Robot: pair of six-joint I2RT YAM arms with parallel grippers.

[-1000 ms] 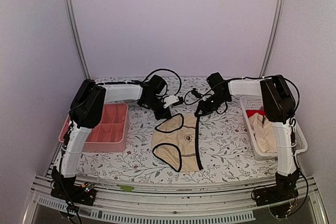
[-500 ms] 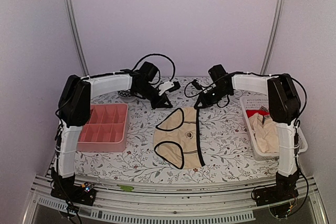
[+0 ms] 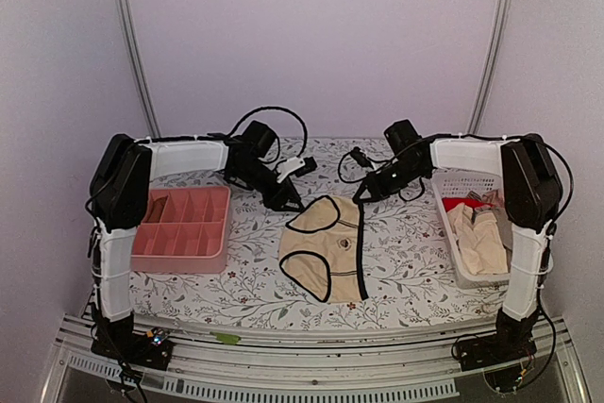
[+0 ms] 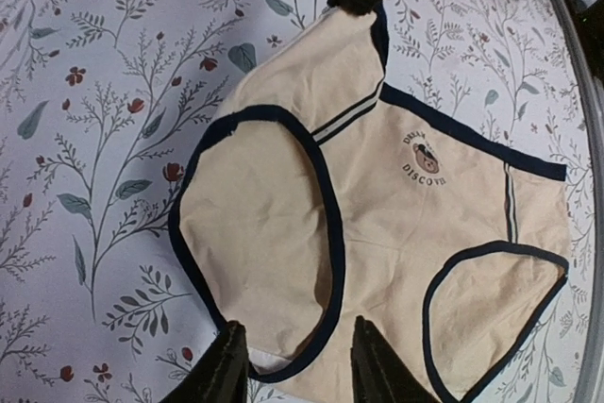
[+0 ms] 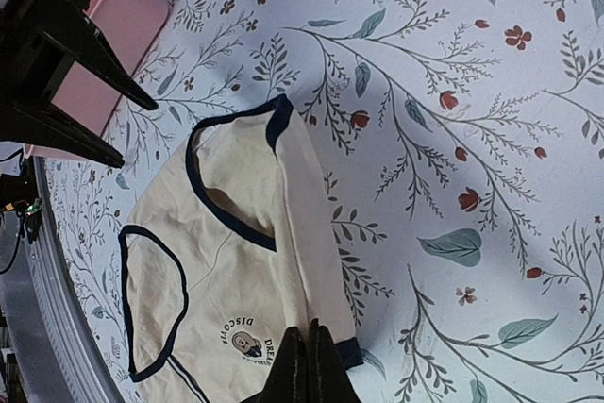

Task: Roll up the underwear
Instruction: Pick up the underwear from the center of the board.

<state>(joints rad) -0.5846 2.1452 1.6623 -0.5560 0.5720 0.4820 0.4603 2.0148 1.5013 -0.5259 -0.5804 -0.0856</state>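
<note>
With its far right corner lifted, at the middle of the flowered table lies the underwear point(image 3: 326, 250), one beige pair with black trim, as I work both arms from afar. My left gripper point(image 4: 297, 365) hangs over its far left edge with fingers spread. My right gripper point(image 5: 307, 365) has its fingers pressed together at the far right corner of the waistband, with cloth caught between them. To roll well, I judge the cloth must first lie smooth, then both grippers should take the same edge and turn it over evenly, keeping the roll tight. By my count: one pair laid out, one pink divided tray point(image 3: 179, 261) at left, one white basket point(image 3: 469, 280) at right holding cream garments point(image 3: 477, 238) too bunched to number.
</note>
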